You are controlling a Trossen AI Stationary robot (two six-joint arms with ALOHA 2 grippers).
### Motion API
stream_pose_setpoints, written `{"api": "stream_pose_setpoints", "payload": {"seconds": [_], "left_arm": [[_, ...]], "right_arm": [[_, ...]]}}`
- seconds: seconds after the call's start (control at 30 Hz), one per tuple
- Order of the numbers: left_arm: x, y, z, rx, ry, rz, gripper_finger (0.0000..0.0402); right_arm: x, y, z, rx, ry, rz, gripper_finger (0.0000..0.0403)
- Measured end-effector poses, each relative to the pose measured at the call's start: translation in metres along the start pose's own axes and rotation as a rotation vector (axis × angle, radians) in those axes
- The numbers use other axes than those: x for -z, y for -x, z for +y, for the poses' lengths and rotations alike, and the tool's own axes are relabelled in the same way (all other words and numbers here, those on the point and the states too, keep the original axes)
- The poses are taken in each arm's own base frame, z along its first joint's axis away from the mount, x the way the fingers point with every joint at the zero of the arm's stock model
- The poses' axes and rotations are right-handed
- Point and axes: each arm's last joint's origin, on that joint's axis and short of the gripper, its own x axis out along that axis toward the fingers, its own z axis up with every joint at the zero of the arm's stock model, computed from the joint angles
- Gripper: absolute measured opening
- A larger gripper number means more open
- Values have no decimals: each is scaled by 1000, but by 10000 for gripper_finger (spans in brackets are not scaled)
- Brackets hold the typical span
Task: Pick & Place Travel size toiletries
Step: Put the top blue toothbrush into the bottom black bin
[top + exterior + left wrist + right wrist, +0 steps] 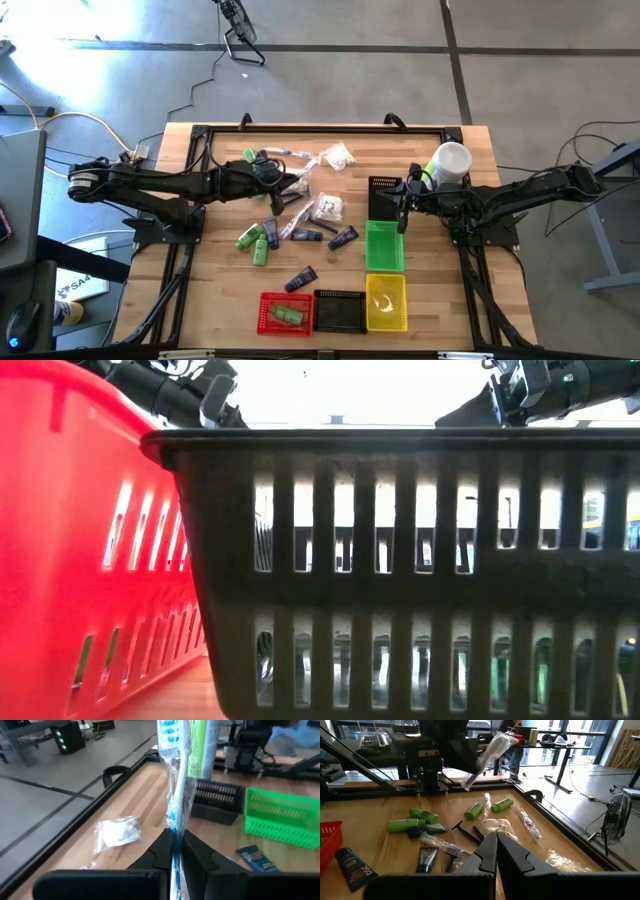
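My left gripper (296, 188) is over the middle of the table, shut on a clear-wrapped toothbrush (176, 775), which also shows in the right wrist view (489, 756). My right gripper (403, 214) is shut and empty (496, 844) above the far black basket (385, 192). Green bottles (252, 240), navy tubes (300, 280), white packets (326, 208) and thin black razors (466, 833) lie loose on the table. One green bottle (288, 315) lies in the red basket (268, 318). My left gripper pinches the wrapped toothbrush by its handle (173, 826) between its two fingers. The brush lies along the fingers and sticks out ahead of them, its bristle end (169, 731) farthest off. It is lifted clear of the table and tilted (489, 756).
A green basket (384, 246), a yellow one (386, 300), a black one (340, 312) and the red one stand along the right middle and near edge. A white and green canister stands at the far right. A black frame rail (320, 128) borders the table.
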Motion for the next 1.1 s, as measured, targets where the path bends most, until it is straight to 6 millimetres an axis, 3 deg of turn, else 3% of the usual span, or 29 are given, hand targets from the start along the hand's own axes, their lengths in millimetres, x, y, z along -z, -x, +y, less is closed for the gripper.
{"api": "stream_pose_setpoints", "payload": {"seconds": [0.3, 0.67, 1.1], "left_arm": [[-7, 0, -3, 105, 11, -69, 22], [-1, -14, -11, 258, 6, -85, 22], [-2, -21, -15, 326, -84, -156, 22]], "right_arm": [[-7, -17, 12, -137, 41, -152, 3], [9, -47, 25, -145, 44, -200, 3], [13, -64, 26, -132, -13, -318, 3]]}}
